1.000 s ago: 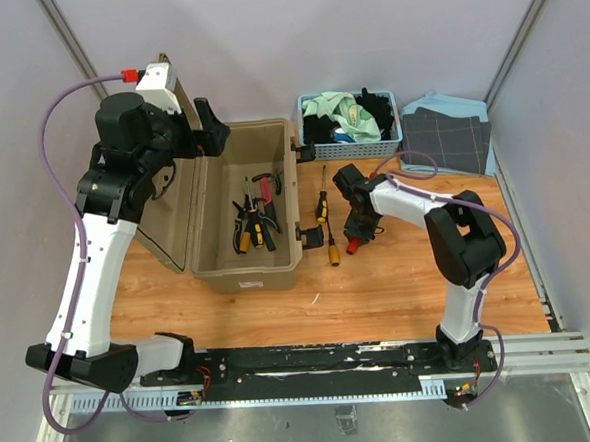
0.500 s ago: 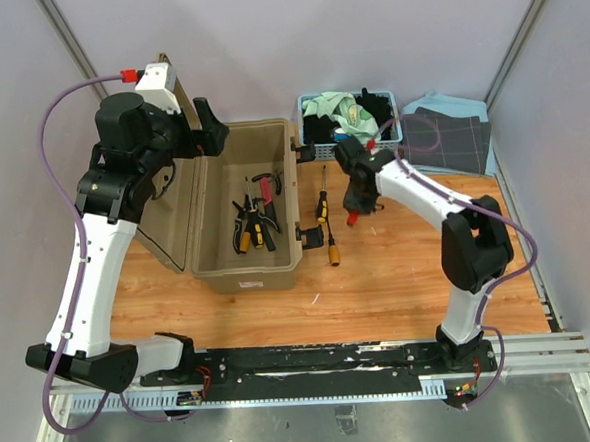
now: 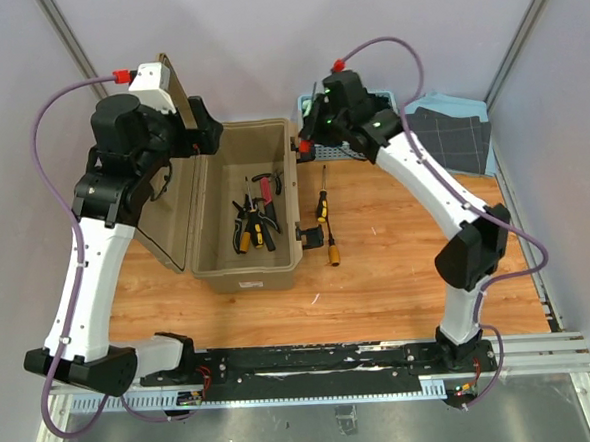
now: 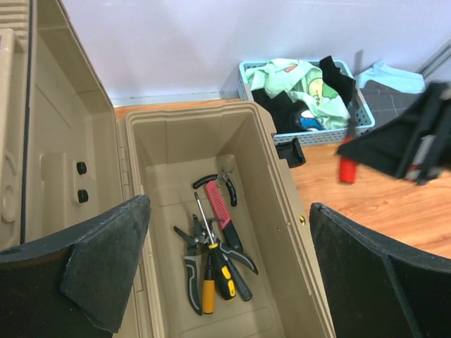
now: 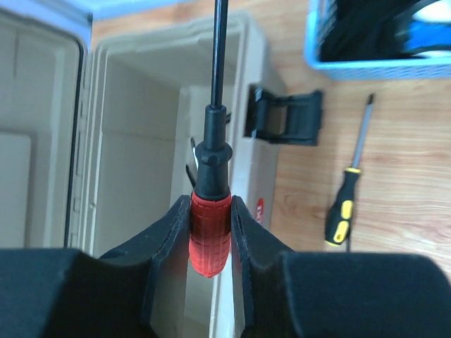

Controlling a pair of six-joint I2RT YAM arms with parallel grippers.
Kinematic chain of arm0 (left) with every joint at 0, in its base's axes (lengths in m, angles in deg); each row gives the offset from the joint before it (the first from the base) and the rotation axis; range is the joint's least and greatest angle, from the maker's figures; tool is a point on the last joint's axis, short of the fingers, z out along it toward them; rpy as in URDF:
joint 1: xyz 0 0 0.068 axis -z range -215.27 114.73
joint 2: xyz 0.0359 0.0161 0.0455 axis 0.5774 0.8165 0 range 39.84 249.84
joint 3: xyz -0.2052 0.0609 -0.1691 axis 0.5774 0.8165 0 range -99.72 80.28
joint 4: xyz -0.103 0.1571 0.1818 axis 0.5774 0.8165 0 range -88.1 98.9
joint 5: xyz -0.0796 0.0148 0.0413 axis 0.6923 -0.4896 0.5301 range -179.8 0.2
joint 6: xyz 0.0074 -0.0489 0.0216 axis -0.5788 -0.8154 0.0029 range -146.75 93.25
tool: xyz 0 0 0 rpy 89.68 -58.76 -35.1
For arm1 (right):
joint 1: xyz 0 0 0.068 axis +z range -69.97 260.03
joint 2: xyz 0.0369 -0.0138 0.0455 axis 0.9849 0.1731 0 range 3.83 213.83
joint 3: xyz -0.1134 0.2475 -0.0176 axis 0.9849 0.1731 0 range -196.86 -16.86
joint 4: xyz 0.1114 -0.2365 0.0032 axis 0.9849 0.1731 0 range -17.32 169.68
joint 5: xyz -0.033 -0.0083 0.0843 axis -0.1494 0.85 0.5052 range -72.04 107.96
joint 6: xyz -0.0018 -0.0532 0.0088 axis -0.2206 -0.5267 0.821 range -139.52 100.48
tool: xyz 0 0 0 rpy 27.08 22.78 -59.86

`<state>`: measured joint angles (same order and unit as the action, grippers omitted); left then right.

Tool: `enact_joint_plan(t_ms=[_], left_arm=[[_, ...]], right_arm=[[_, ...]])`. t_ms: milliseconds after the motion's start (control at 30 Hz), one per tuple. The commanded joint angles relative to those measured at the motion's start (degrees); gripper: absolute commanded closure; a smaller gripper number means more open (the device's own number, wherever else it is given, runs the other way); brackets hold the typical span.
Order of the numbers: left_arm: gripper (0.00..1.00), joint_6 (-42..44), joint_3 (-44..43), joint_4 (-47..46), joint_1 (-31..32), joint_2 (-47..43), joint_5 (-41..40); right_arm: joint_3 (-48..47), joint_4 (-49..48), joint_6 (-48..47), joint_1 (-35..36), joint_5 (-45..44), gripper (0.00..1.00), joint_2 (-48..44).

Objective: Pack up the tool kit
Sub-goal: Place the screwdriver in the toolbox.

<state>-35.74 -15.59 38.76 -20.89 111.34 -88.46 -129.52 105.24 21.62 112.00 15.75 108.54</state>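
Toolbox [image 3: 248, 277] packing, step in hand: most likely carrying one more tool over to drop it in.

Squeezed the fat end of a red-handled screwdriver [image 5: 211, 151] between the fingers [image 5: 168, 243] of the right gripper [image 5: 210, 236], with only a small gap, just as wide as the handle. Pointed the thin black rod toward 12 o'clock in the wrist view, out over the open box. Hung, in the top view, above the box's far right corner, near 1 o'clock of it, with the blue basket [image 3: 349, 117] just beside at 3 o'clock.

Held the left gripper [image 4: 229, 271] spread as wide as could be, with nothing in it, up by the raised lid [image 4: 70, 127].

Already had pliers [image 4: 192, 264], a utility knife [image 4: 220, 208] and a yellow-handled screwdriver [image 4: 208, 292] lying on the box floor. Sat open on the table [image 3: 399, 275], a bit toward 9 o'clock from the middle. Left a black-and-yellow screwdriver [image 3: 321, 204] and an orange-handled screwdriver [image 3: 332, 251] on the wood at 3 o'clock of the box.

Next, probably: swing toward 9 o'clock until well over the middle of the box, go down low, keep the rod off the rim, then let go.

One second back: sat low with the right gripper, just beside the two loose tools, same red handle in the fingers. Since then, lifted and swept toward 11 o'clock. Hardly moved the left arm. Did not move the loose tools.
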Motion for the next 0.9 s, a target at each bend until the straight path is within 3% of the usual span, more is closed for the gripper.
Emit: enact_joint_plan(t_ms=[0,267,867], left_arm=[[0.01,0.6,0.7,-2.3,-0.4,-2.4,-1.2],[0.01,0.9,0.9,-2.2,-0.4,-2.7,-1.4],[0.01,0.8,0.9,-2.3,-0.4,-2.3,-1.2]], right_arm=[[-3.6,-2.6,-3.1,6.0,6.3,0.99,5.5],[-16.2,2.5,-8.3,14.6,2.1,0.99,15.1],[-8.1,8.8,-8.9,18.3,-3.0,0.99,24.6]])
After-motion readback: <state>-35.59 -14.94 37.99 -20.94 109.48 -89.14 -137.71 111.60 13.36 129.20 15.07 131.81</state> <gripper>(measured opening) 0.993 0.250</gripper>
